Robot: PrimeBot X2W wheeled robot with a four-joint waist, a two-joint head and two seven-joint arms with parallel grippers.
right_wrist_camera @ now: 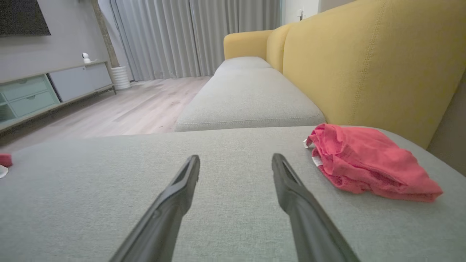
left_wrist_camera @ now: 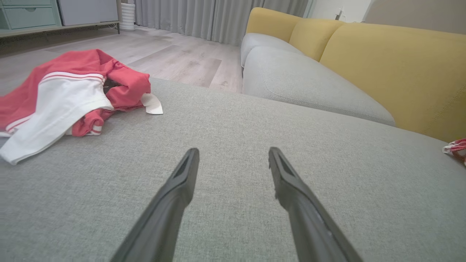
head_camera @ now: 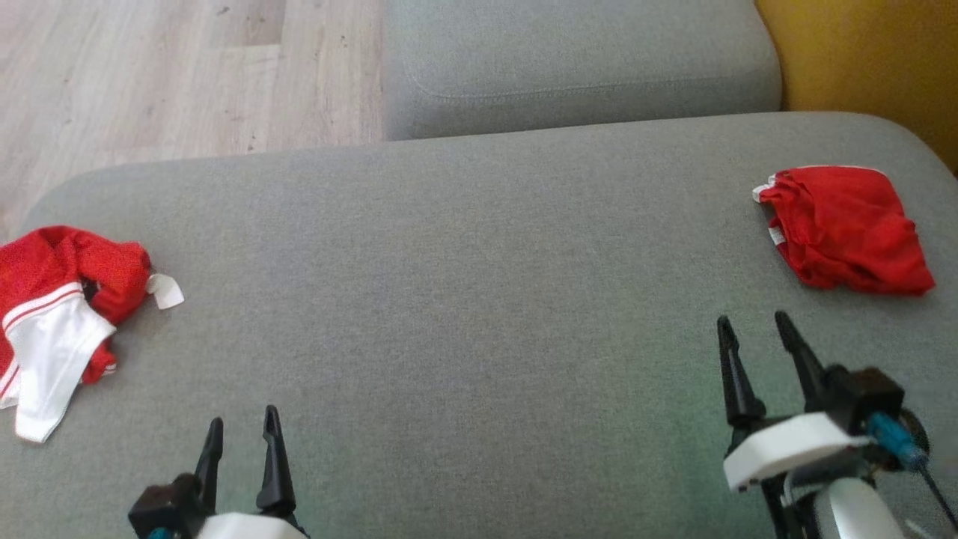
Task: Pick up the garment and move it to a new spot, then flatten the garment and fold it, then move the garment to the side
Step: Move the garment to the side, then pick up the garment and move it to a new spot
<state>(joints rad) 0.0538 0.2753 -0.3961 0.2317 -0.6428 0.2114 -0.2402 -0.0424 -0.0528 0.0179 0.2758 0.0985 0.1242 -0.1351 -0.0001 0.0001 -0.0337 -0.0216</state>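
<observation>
Here's what I see on my feed. The left pincer (head_camera: pixel 243 415) is two long black fingers (head_camera: pixel 274 464) tapering to sharp points, coming out of a black block (head_camera: pixel 161 509) with a white moulded shell (head_camera: pixel 247 528) behind it. The right pincer (head_camera: pixel 753 318) is the same build, plus a blue connector (head_camera: pixel 891 440) with a thin dark cable (head_camera: pixel 941 494) and a pale rounded forearm (head_camera: pixel 853 513). On the wrist cams the fingers look matte dark grey, with a shallow groove near the tips.
</observation>
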